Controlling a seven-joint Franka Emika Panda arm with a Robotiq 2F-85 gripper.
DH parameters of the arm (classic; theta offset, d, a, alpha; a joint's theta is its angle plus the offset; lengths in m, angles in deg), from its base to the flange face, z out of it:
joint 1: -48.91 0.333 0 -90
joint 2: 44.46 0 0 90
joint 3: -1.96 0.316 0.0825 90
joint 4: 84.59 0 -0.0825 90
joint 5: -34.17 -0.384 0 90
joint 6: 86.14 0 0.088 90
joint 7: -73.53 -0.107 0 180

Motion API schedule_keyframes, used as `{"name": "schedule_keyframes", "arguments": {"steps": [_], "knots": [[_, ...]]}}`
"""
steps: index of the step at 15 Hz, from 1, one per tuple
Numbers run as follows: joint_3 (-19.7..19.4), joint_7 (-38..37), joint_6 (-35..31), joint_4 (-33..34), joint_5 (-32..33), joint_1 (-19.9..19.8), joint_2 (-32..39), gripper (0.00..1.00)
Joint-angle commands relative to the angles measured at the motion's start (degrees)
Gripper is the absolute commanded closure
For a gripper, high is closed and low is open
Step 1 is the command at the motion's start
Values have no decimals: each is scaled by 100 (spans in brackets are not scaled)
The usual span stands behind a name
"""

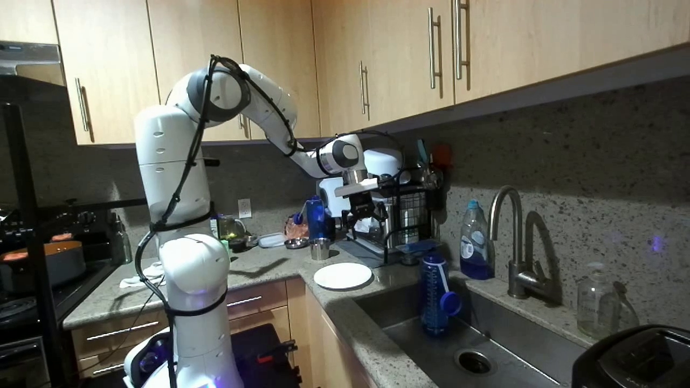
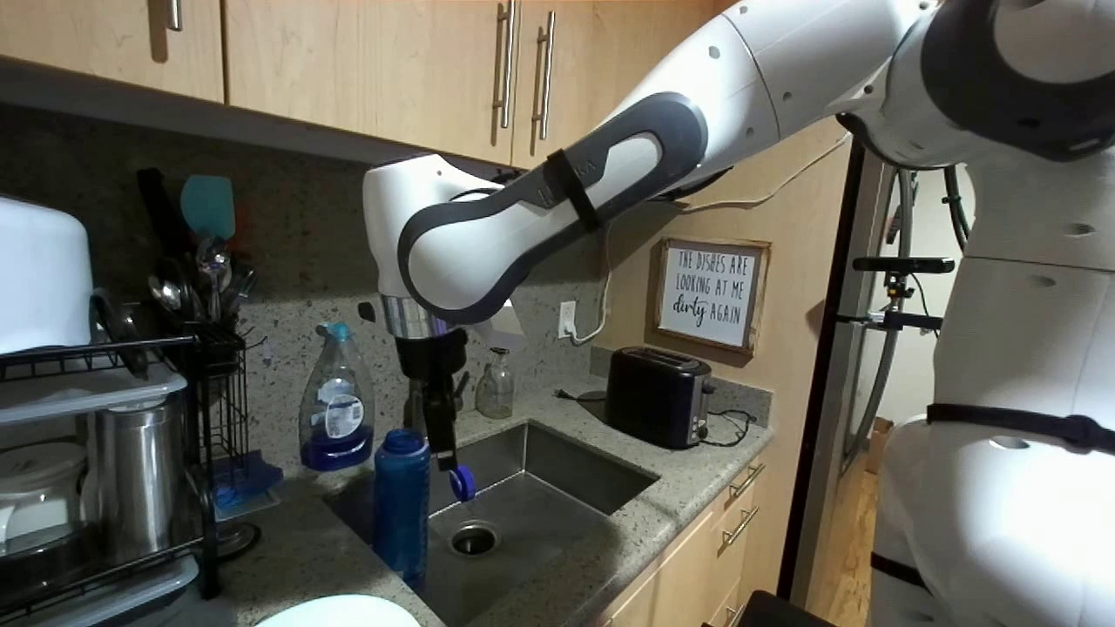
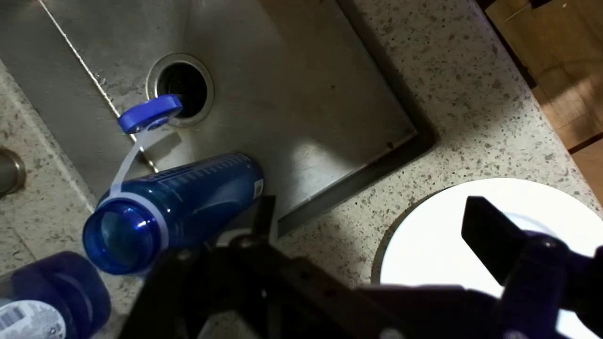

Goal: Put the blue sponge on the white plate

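Observation:
The white plate (image 1: 343,276) lies flat on the counter beside the sink corner. It also shows at the bottom edge of an exterior view (image 2: 344,614) and under the right finger in the wrist view (image 3: 438,240). My gripper (image 1: 366,221) points down and hangs well above the counter, near the plate and the sink corner. In the wrist view the fingers (image 3: 372,212) are wide apart with nothing between them. I cannot clearly make out the blue sponge. A flat blue item (image 1: 418,246) lies by the dish rack, also in an exterior view (image 2: 248,479); I cannot tell if it is the sponge.
A tall blue bottle (image 1: 434,293) with its cap hanging open stands in the sink (image 1: 485,345). A dish soap bottle (image 2: 338,401) and the faucet (image 1: 515,242) stand behind the sink. The dish rack (image 2: 200,453) is close by. A metal cup (image 1: 319,248) stands behind the plate.

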Motion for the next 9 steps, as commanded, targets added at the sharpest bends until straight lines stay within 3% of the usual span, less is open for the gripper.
{"name": "schedule_keyframes", "arguments": {"steps": [1, 4, 9], "knots": [[45, 2, 17, 32, 4, -42, 22, 0], [-121, 99, -531, 35, -471, -176, 158, 0], [-195, 455, -1035, 1030, -1151, -361, 1186, 0]]}}
